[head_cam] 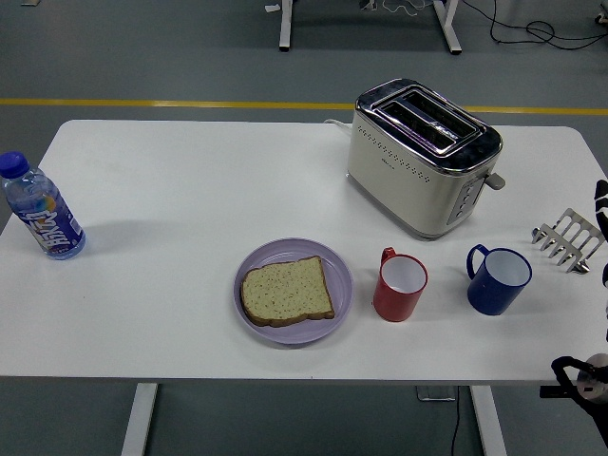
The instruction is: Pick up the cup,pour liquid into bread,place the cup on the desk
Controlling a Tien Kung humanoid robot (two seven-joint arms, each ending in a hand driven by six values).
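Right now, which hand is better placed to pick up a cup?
The right. Both cups, the red cup and the blue cup, stand right of the plate, and only the right hand shows, at the right edge. No left arm is in view.

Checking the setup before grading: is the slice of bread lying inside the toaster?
No, the brown slice of bread lies on the round lilac plate, beside the red mug.
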